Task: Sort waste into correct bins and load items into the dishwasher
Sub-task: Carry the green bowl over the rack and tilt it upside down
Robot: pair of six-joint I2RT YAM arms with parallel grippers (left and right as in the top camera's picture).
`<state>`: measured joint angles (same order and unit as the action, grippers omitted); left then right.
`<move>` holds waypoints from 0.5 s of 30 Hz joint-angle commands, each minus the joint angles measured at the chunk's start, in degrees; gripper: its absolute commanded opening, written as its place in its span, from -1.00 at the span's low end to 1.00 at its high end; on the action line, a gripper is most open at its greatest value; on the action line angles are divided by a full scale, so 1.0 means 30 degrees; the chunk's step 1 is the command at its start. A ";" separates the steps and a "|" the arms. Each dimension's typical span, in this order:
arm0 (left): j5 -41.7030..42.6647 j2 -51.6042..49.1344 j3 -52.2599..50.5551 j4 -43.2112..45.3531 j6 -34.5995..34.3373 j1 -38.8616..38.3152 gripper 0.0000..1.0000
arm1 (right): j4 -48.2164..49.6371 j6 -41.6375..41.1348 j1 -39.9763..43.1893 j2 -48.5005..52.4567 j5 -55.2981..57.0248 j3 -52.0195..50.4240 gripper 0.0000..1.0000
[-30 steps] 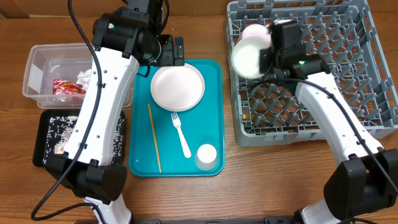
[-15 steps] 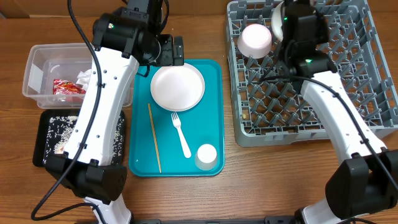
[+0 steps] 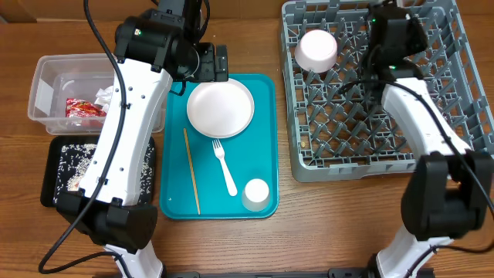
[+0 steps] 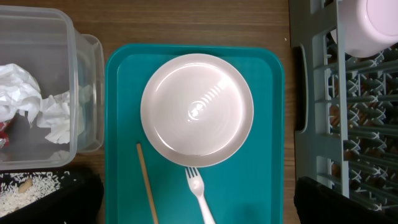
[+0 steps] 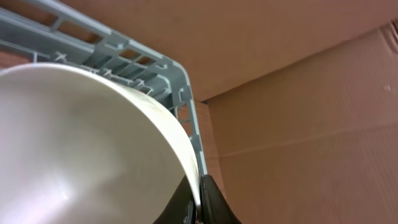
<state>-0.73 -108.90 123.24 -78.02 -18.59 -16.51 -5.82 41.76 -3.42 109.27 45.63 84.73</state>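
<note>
My right gripper (image 5: 200, 186) is shut on the rim of a white bowl (image 5: 81, 143), held on edge at the far side of the grey dishwasher rack (image 3: 386, 147); the right arm hides this bowl from overhead. A second bowl (image 3: 317, 49) sits upside down in the rack's far left corner. My left gripper (image 4: 199, 205) hangs open and empty above the teal tray (image 3: 266, 139), near its far edge. On that tray lie the round plate (image 4: 196, 110), the fork (image 4: 199, 193), the wooden stick (image 4: 147, 183) and the small cup (image 3: 256, 193).
Left of the tray stands the clear tub (image 3: 46, 77) with the red wrapper (image 3: 85, 108) and crumpled napkins (image 4: 31, 102). In front of it lies the black tray (image 3: 58, 174) with scattered grains (image 3: 77, 158). The left arm reaches across both bins.
My right gripper has carried its bowl from the rack's left side to the rack's far edge and turned it on edge. The left arm has not moved.
</note>
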 commanded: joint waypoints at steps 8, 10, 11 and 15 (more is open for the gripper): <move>-0.0255 -0.0029 0.0342 0.0022 0.0277 -0.0109 1.00 | 0.2353 0.5945 0.0291 0.1872 0.1151 0.0168 -0.92; -0.0255 -0.0029 0.0342 0.0022 0.0277 -0.0109 1.00 | 0.2353 0.5952 0.0313 0.2098 0.1144 0.0168 -0.92; -0.0255 -0.0029 0.0342 0.0022 0.0277 -0.0109 1.00 | 0.2353 0.5952 0.0306 0.2186 0.1151 0.0168 -0.92; -0.0255 -0.0029 0.0342 0.0022 0.0277 -0.0109 1.00 | 0.2098 0.5931 0.0291 0.2302 0.1151 0.0160 -0.92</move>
<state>-0.73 -108.90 123.24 -78.02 -18.61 -16.51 0.40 58.46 -2.76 115.94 48.21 84.73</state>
